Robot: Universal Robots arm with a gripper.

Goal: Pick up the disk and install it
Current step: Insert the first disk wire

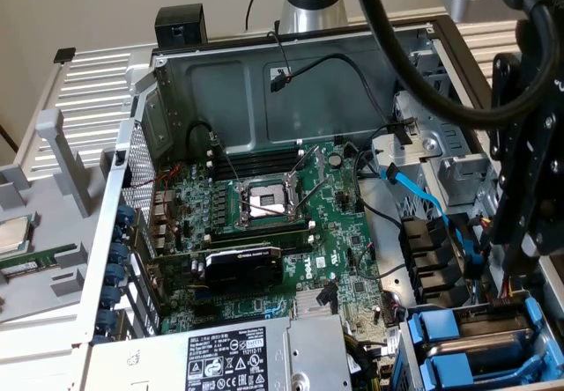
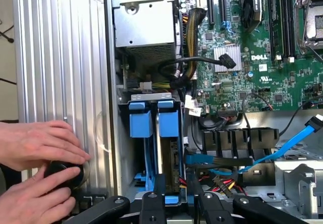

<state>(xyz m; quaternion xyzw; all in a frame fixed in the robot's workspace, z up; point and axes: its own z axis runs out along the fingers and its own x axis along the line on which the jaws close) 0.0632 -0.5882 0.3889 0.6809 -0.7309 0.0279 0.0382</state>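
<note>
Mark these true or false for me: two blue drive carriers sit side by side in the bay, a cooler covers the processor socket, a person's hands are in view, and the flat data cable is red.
1. Two blue drive carriers sit side by side in the bay: true.
2. A cooler covers the processor socket: false; the socket is bare, with its levers raised.
3. A person's hands are in view: true; they grip a black round object.
4. The flat data cable is red: false; it is blue.

Blue plastic carrier [image 2: 168, 125] (smooth, slightly glossy); ribbed matt metal case panel [image 2: 60, 52].
</note>
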